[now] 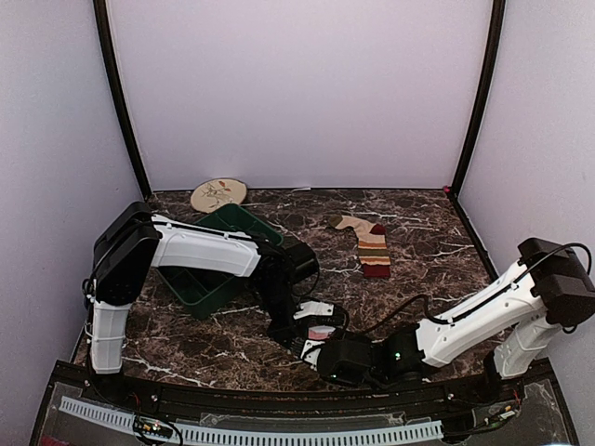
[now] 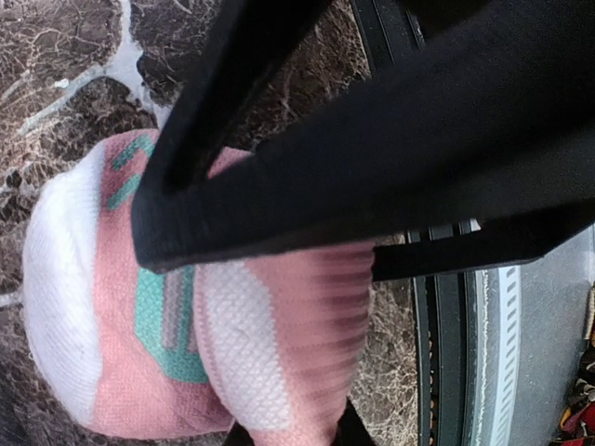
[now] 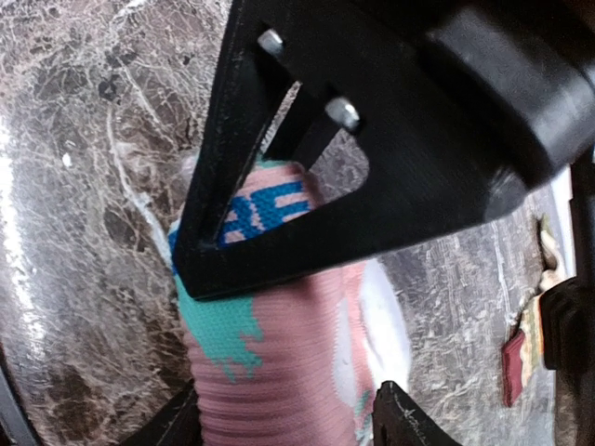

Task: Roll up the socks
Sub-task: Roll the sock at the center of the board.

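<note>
Marble counter [image 1: 418, 243]: left hand [image 2: 223, 344] pinches pink sock [image 2: 121, 372], right hand [image 3: 270, 362] clasps it wide; keep roll tight, tuck cuff over.

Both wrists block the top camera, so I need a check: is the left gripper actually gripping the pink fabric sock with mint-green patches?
Observer: Yes. In the left wrist view the left gripper is shut on the pink fabric sock, with a finger of the right gripper across its top.
Operator: Rolled, or flat?
Observer: It is bunched into a rounded lump on the dark marble-patterned table, with white panels facing out.
Operator: Right gripper?
Observer: In the right wrist view the right gripper has its jaws apart around the sock's ribbed end. I cannot tell whether they squeeze it.
</note>
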`<action>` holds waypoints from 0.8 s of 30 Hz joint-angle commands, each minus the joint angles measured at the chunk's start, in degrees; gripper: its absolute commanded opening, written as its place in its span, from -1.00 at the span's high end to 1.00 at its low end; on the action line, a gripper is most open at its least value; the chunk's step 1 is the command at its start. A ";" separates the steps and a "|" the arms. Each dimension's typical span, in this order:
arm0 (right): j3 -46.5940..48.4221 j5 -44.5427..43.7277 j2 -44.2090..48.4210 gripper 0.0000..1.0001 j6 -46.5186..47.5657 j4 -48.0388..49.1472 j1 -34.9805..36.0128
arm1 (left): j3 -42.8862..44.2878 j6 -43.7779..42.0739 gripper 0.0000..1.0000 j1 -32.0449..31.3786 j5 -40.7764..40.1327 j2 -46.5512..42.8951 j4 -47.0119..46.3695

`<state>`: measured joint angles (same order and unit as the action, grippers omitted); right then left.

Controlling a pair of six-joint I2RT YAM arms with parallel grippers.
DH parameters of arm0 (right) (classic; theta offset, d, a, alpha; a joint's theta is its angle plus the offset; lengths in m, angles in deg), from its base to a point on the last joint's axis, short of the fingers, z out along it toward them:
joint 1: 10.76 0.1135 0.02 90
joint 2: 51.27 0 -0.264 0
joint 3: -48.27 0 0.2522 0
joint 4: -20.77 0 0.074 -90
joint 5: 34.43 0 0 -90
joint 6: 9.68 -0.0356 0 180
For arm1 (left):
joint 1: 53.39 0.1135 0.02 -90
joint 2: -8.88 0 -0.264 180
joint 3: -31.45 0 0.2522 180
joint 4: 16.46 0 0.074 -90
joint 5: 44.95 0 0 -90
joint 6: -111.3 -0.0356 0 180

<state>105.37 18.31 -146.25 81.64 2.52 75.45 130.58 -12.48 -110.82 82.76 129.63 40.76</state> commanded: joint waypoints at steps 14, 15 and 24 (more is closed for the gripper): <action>1.34 12.13 -0.71 0.86 1.94 -0.09 -3.20 | 1.88 3.74 0.72 1.15 -2.04 1.99 1.10; 1.18 12.60 -0.81 0.88 1.52 -0.26 -3.50 | 2.12 4.99 0.59 1.25 -3.19 1.90 0.40; 0.40 15.15 -0.80 0.96 -2.55 -0.64 -5.48 | 3.00 14.70 0.06 5.46 -7.56 3.08 0.06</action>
<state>105.65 30.51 -146.29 81.49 2.80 70.75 133.11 -3.10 -108.22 79.90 131.11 41.02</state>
